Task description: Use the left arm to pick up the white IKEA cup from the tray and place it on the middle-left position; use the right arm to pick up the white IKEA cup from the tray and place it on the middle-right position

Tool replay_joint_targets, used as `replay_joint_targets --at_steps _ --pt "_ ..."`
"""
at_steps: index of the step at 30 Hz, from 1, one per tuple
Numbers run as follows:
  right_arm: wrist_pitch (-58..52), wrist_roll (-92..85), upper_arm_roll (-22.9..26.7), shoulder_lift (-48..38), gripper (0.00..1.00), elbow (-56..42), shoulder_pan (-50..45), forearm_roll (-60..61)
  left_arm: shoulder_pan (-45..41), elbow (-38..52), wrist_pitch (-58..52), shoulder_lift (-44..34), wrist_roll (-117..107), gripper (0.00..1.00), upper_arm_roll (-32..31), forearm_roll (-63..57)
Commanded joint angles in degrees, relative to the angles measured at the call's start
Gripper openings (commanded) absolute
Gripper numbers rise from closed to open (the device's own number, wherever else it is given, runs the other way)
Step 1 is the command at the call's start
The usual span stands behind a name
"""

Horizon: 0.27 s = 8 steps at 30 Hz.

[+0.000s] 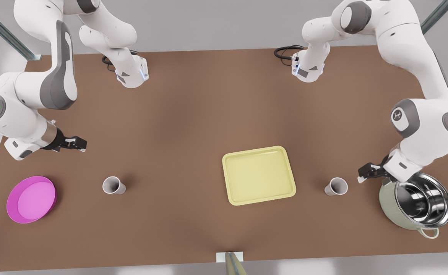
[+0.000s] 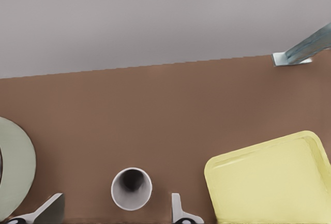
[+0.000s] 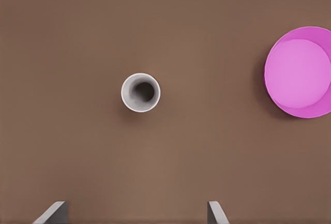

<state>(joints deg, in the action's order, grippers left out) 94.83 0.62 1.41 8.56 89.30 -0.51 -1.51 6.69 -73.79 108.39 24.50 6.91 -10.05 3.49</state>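
Both cups are off the tray [image 1: 259, 175]. Your left end effector [image 2: 116, 211], spread wide, hangs over one cup [image 2: 131, 188]; your right end effector [image 3: 135, 214], also wide, over the other cup [image 3: 140, 92]. They look light, stiff, slick: grip across the wall below the rim.

The front view looked steeply down on the whole tabletop [image 1: 193, 126] from its near edge, facing both arm bases at the far side. The left wrist camera rode low behind the left tool [image 2: 116, 211], facing across the tabletop to the wall; it shared one cup [image 2: 131, 188], the tray [image 2: 269, 182] and the pot [image 2: 15, 167] with the front view. The right wrist camera looked straight down past the right tool [image 3: 135, 211], sharing the other cup [image 3: 140, 92] and the magenta dish [image 3: 300, 71].
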Motion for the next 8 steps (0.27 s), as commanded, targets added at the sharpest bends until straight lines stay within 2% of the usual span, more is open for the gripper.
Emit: replay_joint_targets --at_steps 1,3,8 --pt "0.1 0.6 0.0 0.0 1.00 -0.2 0.0 0.0 -1.2 -1.4 -17.6 -2.5 -20.4 1.00 -2.6 -3.5" --pt "0.1 0.4 0.0 0.1 1.00 -0.2 0.0 -0.1 -1.3 -5.4 -14.3 -5.2 -18.7 1.00 -3.1 -3.9" --pt "0.2 0.1 0.0 0.1 1.00 -0.3 0.0 -0.1 -1.2 -4.6 -13.7 -4.8 -18.5 1.00 -3.0 -3.4"
